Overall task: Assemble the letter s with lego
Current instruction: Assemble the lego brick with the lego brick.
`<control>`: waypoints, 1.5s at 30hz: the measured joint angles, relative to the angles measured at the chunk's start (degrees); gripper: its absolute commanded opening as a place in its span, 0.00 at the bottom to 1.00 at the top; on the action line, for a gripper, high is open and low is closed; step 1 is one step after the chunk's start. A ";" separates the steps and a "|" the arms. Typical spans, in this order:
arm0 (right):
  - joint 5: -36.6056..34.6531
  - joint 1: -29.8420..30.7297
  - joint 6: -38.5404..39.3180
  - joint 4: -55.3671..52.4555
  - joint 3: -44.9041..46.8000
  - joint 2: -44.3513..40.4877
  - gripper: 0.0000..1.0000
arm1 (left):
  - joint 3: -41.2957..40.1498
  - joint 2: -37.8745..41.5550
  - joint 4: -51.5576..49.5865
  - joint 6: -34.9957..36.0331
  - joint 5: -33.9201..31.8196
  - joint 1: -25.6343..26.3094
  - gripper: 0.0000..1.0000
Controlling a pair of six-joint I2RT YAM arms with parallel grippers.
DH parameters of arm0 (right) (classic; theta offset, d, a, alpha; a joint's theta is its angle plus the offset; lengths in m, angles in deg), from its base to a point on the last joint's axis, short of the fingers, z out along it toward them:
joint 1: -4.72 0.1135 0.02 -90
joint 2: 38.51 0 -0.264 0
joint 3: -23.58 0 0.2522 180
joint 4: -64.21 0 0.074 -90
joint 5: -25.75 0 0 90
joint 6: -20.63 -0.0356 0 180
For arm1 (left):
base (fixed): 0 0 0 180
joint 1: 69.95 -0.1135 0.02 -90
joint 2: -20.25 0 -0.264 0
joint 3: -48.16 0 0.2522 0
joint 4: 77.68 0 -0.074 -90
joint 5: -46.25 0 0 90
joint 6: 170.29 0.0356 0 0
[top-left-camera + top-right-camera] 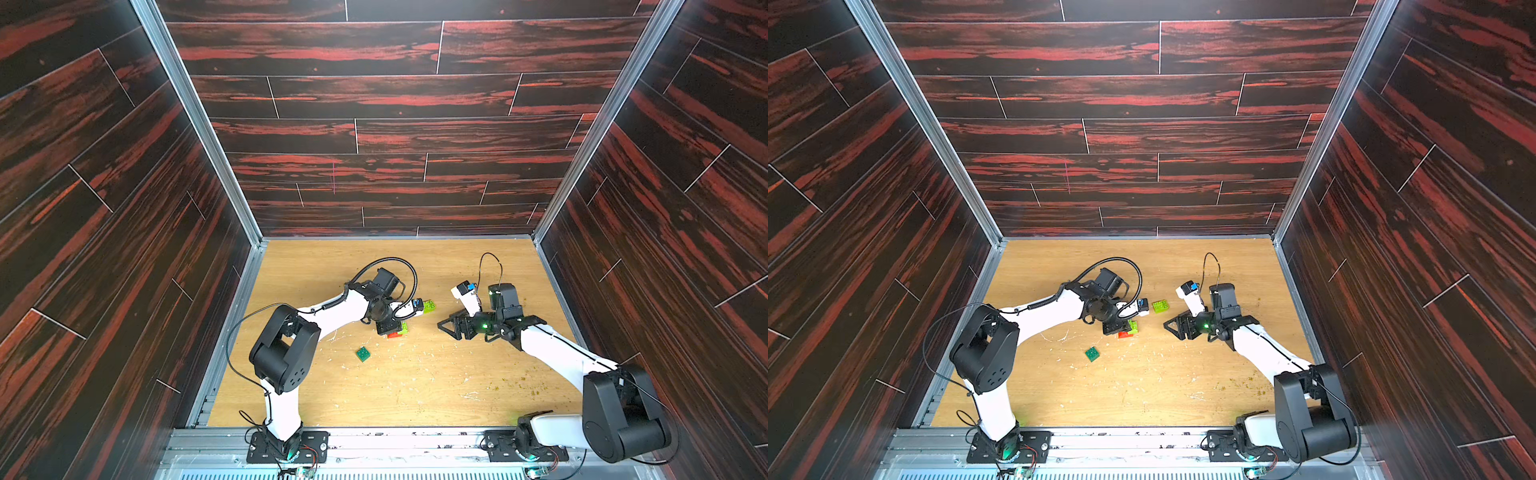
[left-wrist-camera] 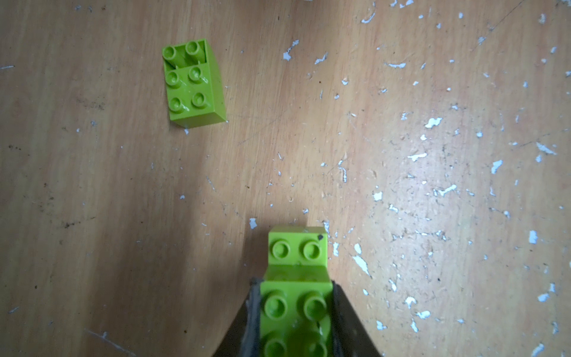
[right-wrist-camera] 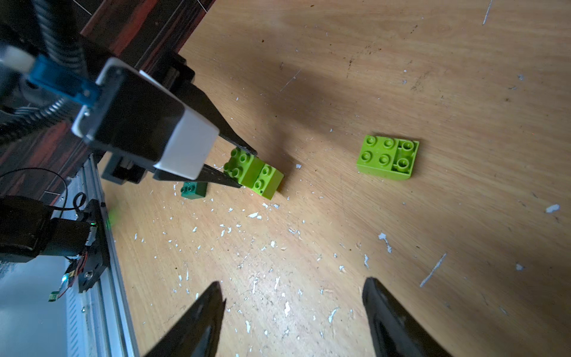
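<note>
My left gripper [image 1: 392, 328] is shut on a lime green lego brick [image 2: 296, 309], its jaws tight against the brick's two sides. This brick sits stepped on a second lime green brick [image 2: 297, 247], and a red brick [image 1: 394, 335] shows at the bottom edge; together they form the stepped letter s figure [image 3: 253, 173], low over the table. A loose lime green brick [image 1: 429, 306] [image 3: 387, 157] lies just beyond it. A dark green brick [image 1: 363, 353] [image 1: 1092, 353] lies alone nearer the front. My right gripper [image 1: 444, 328] [image 3: 293, 287] hangs open and empty to the right.
The wooden table [image 1: 415, 395] is scuffed with white flecks. Dark wood-patterned walls [image 1: 374, 124] close it in at the back and sides, and a metal rail [image 1: 374, 440] with both arm bases runs along the front.
</note>
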 measured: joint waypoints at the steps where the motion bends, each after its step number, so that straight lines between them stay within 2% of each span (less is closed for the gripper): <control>1: 0.00 0.00 0.00 0.00 0.00 0.00 0.74 | 0.00 -0.04 0.00 0.11 0.11 -0.04 0.00; 22: 0.07 0.00 0.00 -0.02 0.00 0.00 0.74 | 2.62 -1.97 -2.19 0.09 2.32 -0.57 0.01; 28: 0.07 -0.02 -0.02 -0.04 0.00 0.00 0.74 | 2.34 -1.97 -1.11 -0.13 2.29 -0.57 0.15; 30: 0.07 -0.02 0.00 -0.07 0.00 -0.02 0.74 | 2.23 -1.92 -0.74 -0.28 2.38 -0.57 0.23; 38: 0.11 -0.02 0.00 -0.42 0.00 -0.02 0.74 | 1.79 -1.53 -0.13 -1.03 2.69 -0.68 0.38; 39: 0.11 -0.02 0.00 -0.50 0.00 -0.02 0.74 | 1.79 -1.44 -0.15 -1.14 2.69 -0.79 0.41; 42: 0.11 -0.02 0.00 -0.55 0.00 -0.02 0.74 | 1.79 -1.14 -0.46 -1.46 2.95 -1.01 0.61; 45: 0.13 -0.02 0.00 -0.66 0.00 -0.02 0.74 | 1.84 -0.52 -1.38 -1.73 3.15 -1.38 0.68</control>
